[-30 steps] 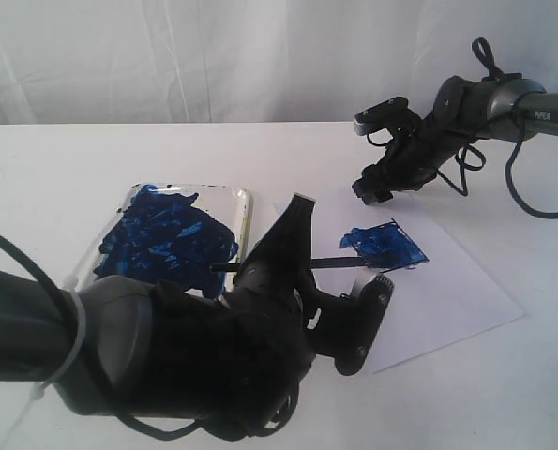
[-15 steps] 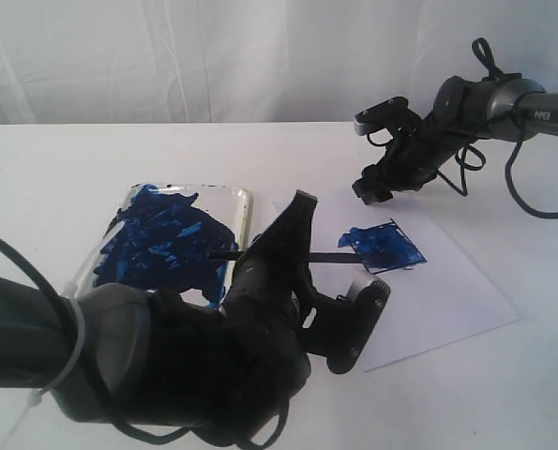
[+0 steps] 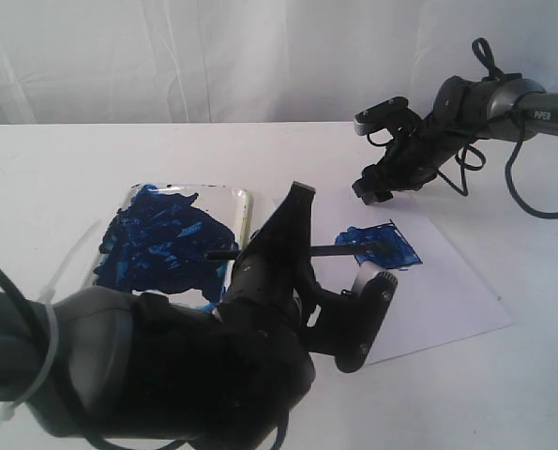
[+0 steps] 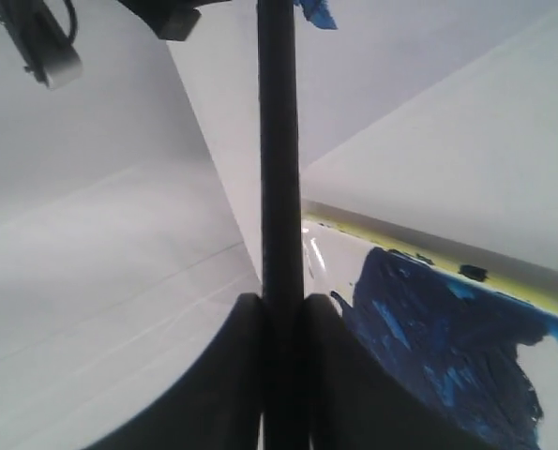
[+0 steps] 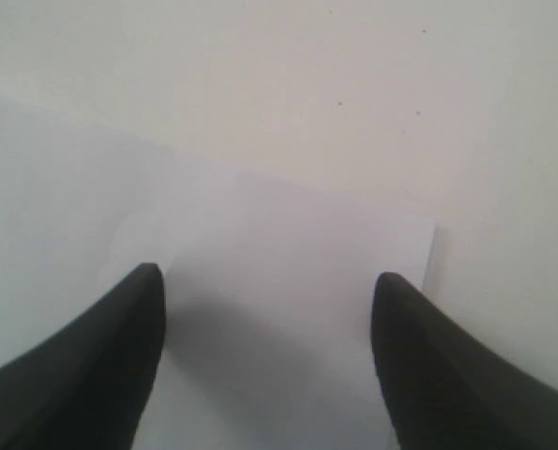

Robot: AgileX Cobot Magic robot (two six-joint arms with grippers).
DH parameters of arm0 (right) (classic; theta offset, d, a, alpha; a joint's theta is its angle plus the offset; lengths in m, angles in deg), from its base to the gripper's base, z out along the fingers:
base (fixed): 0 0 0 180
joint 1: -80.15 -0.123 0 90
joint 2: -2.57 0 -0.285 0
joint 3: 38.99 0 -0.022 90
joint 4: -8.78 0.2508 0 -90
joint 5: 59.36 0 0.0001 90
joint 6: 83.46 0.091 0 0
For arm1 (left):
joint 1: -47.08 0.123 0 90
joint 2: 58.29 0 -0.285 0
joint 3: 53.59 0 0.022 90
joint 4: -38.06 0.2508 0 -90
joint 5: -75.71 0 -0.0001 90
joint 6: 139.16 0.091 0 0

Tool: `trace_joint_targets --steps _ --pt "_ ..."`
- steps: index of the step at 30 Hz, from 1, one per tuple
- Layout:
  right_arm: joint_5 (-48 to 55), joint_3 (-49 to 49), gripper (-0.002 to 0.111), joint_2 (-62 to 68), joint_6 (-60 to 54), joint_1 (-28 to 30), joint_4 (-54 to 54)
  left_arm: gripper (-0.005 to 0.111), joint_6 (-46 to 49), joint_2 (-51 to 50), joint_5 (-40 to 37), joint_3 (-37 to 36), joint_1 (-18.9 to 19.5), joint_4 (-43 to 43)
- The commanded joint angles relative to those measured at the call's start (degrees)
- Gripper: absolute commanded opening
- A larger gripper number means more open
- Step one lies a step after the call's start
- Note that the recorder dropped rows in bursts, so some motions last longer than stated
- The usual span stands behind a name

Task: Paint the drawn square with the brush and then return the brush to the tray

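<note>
My left gripper (image 3: 275, 249) is shut on the brush (image 3: 339, 248), a thin black stick lying level above the paper. Its tip reaches the drawn square (image 3: 388, 247), which is smeared with blue paint. The handle end sticks out over the tray (image 3: 244, 212), a cream tray covered in dark blue paint. In the left wrist view the fingers (image 4: 236, 375) of my left gripper (image 4: 281, 314) clamp the brush (image 4: 279, 141), with the tray (image 4: 354, 239) to one side. My right gripper (image 3: 372, 190) hangs open over the paper's far corner, with nothing between its fingers (image 5: 145, 319).
The white paper sheet (image 3: 443, 291) lies on the white table right of the tray. My bulky left arm (image 3: 166, 366) fills the near foreground. The right arm (image 3: 485, 98) reaches in from the back right. A white curtain (image 3: 213, 56) closes the back.
My left gripper has raised the brush a little. The paper has shifted slightly. The right arm has stayed still.
</note>
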Motion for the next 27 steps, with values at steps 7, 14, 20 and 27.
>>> trace_joint_targets --steps 7,14,20,27 --pt "2.71 1.22 0.060 2.46 -0.91 0.04 -3.79 0.000 2.37 0.19 -1.21 -0.52 -0.41 -6.45" --pt "2.82 1.22 0.060 2.46 -0.91 0.04 -3.79 0.000 2.37 0.19 -0.07 -0.52 -0.41 -6.90" --pt "2.82 1.22 0.060 2.46 -0.91 0.04 -3.79 0.000 2.37 0.19 2.68 -0.52 -0.41 -8.06" --pt "2.82 1.22 0.060 2.46 -0.91 0.04 -3.79 0.000 2.47 0.19 2.42 -0.52 -0.41 -8.90"
